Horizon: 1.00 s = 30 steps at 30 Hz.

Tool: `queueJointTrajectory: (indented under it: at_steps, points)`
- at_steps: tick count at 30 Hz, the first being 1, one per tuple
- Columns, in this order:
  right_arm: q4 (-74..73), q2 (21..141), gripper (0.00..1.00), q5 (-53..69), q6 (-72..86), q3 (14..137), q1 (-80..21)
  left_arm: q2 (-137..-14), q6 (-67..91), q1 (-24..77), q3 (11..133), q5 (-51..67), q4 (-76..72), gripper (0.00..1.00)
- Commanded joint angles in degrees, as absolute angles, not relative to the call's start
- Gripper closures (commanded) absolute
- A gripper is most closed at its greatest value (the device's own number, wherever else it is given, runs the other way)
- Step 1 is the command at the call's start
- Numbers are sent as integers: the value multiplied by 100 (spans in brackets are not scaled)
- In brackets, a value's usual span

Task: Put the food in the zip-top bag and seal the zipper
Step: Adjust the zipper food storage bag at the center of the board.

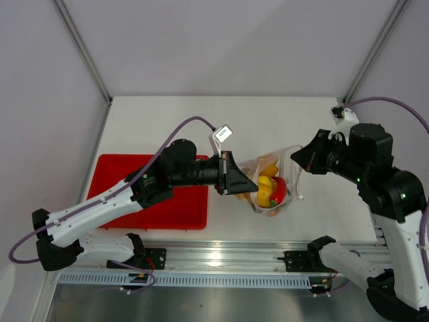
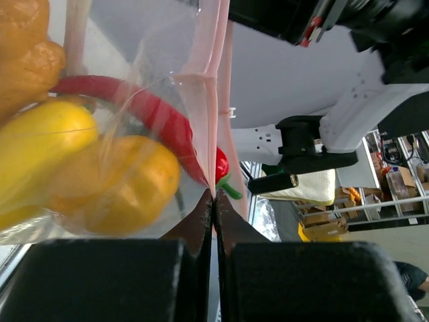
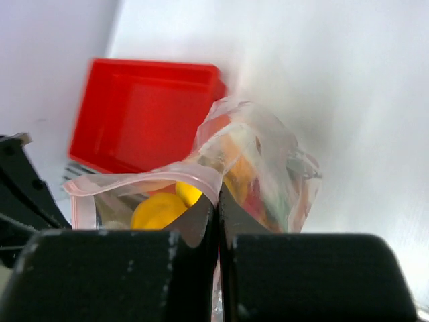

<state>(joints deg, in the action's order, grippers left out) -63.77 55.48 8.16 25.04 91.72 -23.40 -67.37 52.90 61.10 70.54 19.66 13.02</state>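
The clear zip-top bag (image 1: 271, 188) hangs between my two grippers above the table. It holds the food: a yellow lemon (image 1: 266, 193), a red chili (image 1: 280, 189) and orange pieces. My left gripper (image 1: 234, 176) is shut on the bag's left end at the pink zipper (image 2: 216, 87). The chili (image 2: 134, 104) and yellow fruit (image 2: 114, 181) show through the plastic in the left wrist view. My right gripper (image 1: 299, 159) is shut on the bag's right end, pinching the zipper strip (image 3: 167, 178). A yellow piece (image 3: 157, 211) shows inside the bag in the right wrist view.
The red rectangular tray (image 1: 114, 171) lies on the white table at the left, under my left arm; it also shows in the right wrist view (image 3: 144, 114). A metal rail (image 1: 221, 258) runs along the table's near edge.
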Motion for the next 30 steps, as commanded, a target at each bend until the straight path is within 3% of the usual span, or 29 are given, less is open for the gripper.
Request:
queueJointTrajectory:
  at_steps: [1,5,8,11,15,19,26,30]
  points:
    - [-6066,5196,100,1327,2680,8680,-2338,-6539,5282,6118,6813,1802,1318,99]
    - [-5687,5203,100,1091,2576,7501,-2329,-6627,5554,5688,6031,1820,1116,99]
    - [-5608,5317,100,818,2496,7286,-2329,-6776,5659,5344,5722,2100,914,100]
    - [-5677,5335,100,817,2400,7601,-2312,-6768,5521,5317,5992,2276,948,99]
    - [-6151,5431,100,896,2355,8890,-2320,-6592,5221,5711,7002,2110,1336,99]
    - [-6109,5292,100,1344,2539,9255,-2329,-6355,5326,6055,7154,1987,1020,99]
    - [-5476,5342,100,1389,2549,7606,-2320,-6626,6703,5590,5180,2530,-359,99]
    - [-5379,5476,100,1389,2496,7269,-2320,-6811,6689,5520,5246,2461,-281,99]
